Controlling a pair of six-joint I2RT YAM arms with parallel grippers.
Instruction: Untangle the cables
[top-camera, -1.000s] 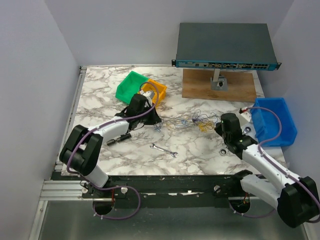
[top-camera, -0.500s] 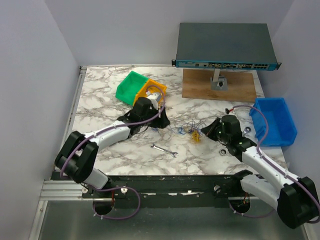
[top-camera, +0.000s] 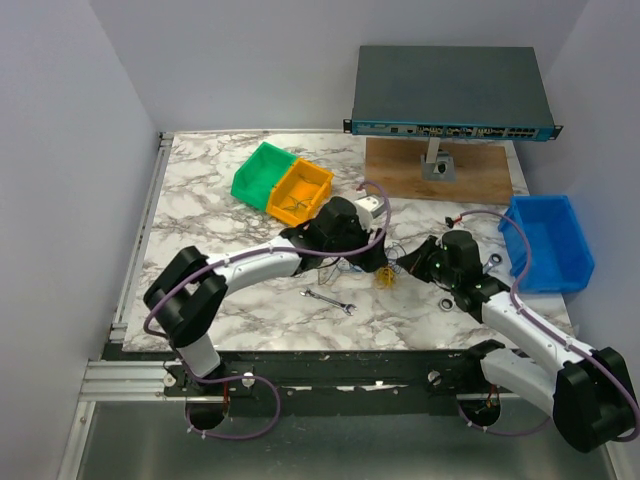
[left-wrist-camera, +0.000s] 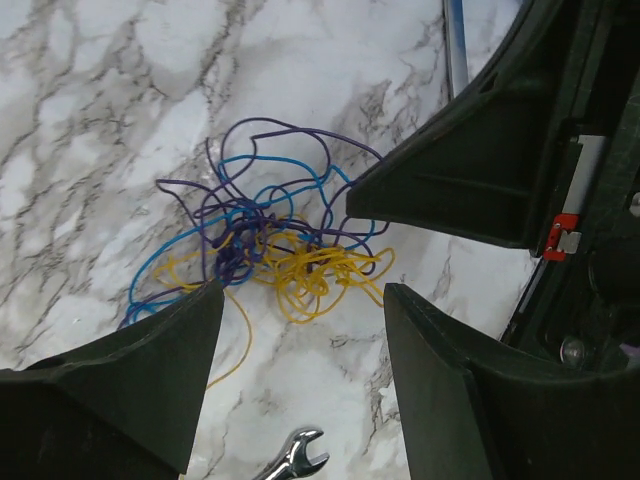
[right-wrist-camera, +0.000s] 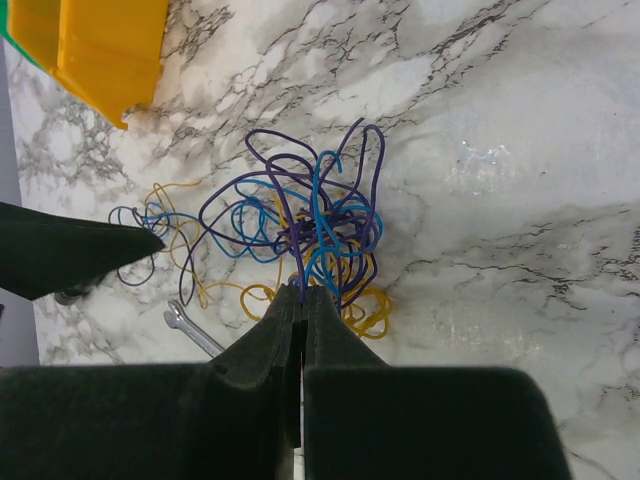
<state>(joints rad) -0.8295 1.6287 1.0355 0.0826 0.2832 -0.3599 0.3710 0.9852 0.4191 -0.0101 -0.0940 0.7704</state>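
Note:
The cables (top-camera: 386, 266) lie as one tangled clump of thin purple, blue and yellow wires on the marble table. In the left wrist view the cables (left-wrist-camera: 272, 242) sit just beyond my left gripper (left-wrist-camera: 302, 298), which is open with a loose yellow strand and the head of the wrench in view between its fingers. That left gripper (top-camera: 368, 256) hovers at the clump's left side. My right gripper (right-wrist-camera: 303, 293) is shut on a purple strand at the near edge of the cables (right-wrist-camera: 312, 222). Seen from above, the right gripper (top-camera: 412, 262) is at the clump's right side.
A small silver wrench (top-camera: 329, 300) lies in front of the clump. Green bin (top-camera: 262, 172) and yellow bin (top-camera: 300, 190) stand at the back left. A blue bin (top-camera: 548, 242) is at the right edge. A network switch (top-camera: 450, 90) rests on a stand over a wooden board (top-camera: 440, 172) behind.
My left gripper opened and let go of the cables, then swung right from beside the bins to the clump. The stretched wires gathered into a clump at the right gripper.

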